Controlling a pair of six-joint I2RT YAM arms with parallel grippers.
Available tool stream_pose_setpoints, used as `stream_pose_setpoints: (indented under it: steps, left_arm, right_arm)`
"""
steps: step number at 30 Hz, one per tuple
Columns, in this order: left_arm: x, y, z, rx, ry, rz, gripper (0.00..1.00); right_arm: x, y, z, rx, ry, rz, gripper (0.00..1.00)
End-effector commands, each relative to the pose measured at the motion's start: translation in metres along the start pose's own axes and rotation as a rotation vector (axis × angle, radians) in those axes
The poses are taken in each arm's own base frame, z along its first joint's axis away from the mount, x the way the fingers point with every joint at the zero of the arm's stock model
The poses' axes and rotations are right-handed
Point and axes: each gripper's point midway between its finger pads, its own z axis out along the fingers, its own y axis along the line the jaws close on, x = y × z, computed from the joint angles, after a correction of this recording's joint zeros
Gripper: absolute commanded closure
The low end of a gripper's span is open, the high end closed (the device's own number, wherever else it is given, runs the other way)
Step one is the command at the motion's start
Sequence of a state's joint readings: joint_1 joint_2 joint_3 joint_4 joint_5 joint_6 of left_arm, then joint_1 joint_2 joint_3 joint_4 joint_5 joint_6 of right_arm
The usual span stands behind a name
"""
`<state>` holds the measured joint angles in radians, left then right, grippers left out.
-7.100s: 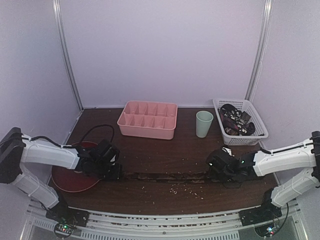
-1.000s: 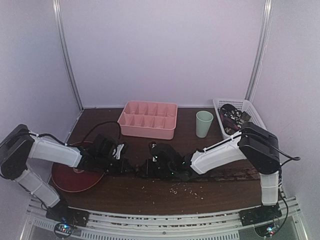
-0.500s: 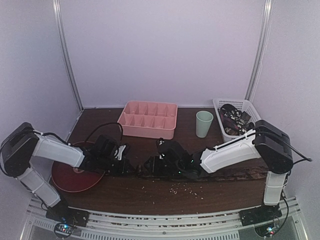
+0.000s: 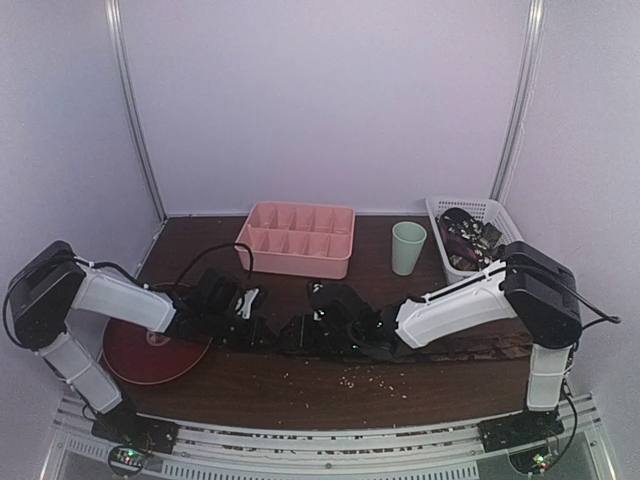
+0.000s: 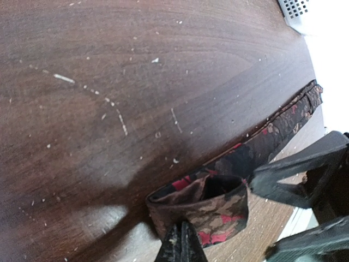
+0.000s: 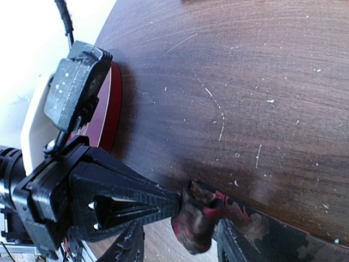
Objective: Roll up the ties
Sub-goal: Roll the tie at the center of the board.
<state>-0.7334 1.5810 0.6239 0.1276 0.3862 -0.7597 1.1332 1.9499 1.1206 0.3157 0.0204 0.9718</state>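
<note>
Plainly, the rolling step is only just beginning. Across the dark wooden table (image 4: 300,390) 1 tie (image 4: 470,351) is lying stretched out flat, running from the right side toward the centre, where both grippers are meeting. Behind it, the pink tray (image 4: 295,263), the white basket (image 4: 478,201) holding more ties (image 4: 468,240) and the green cup (image 4: 408,248) are standing well apart from the work. The red plate (image 4: 135,362) is sitting by the left arm.

The left gripper (image 5: 180,237) is pinching the tie's turned-over end, its fingers pressed together on the fabric. The right gripper (image 6: 177,244) is straddling that end with its 2 fingers spread, 1 on each side. It seems not to be touching the fabric, though the view is tight.

The coil (image 6: 195,221) is amounting to roughly 1 loose turn, so nearly all the length is waiting. Next, the coil probably needs turning over along the strip while the end is being kept taut, or the loop will be slackening.
</note>
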Motion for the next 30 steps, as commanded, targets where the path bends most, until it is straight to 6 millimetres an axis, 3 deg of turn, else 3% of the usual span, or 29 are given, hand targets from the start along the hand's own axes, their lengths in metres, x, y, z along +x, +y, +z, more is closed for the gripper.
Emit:
stream_pose_setpoints:
  steps: [1,11,17,23,30]
  left_arm:
    - [-0.012,-0.012,0.004,0.031,-0.027,0.019,0.98]
    - [-0.009,-0.009,0.008,0.018,-0.018,0.017,0.98]
    - [-0.008,-0.008,0.008,0.018,-0.014,0.019,0.97]
    - [-0.004,-0.008,0.012,0.020,-0.003,0.022,0.96]
    - [-0.005,-0.002,0.007,-0.018,-0.020,0.007,0.94]
  right_arm:
    - [0.007,-0.008,0.008,0.047,0.018,-0.006,0.55]
    - [0.013,-0.028,0.013,0.129,0.029,-0.026,0.72]
    - [0.014,-0.028,0.014,0.120,0.030,-0.033,0.85]
    - [0.017,-0.033,0.017,0.128,0.037,-0.039,0.87]
    - [0.027,-0.057,0.019,0.212,0.059,-0.054,0.87]
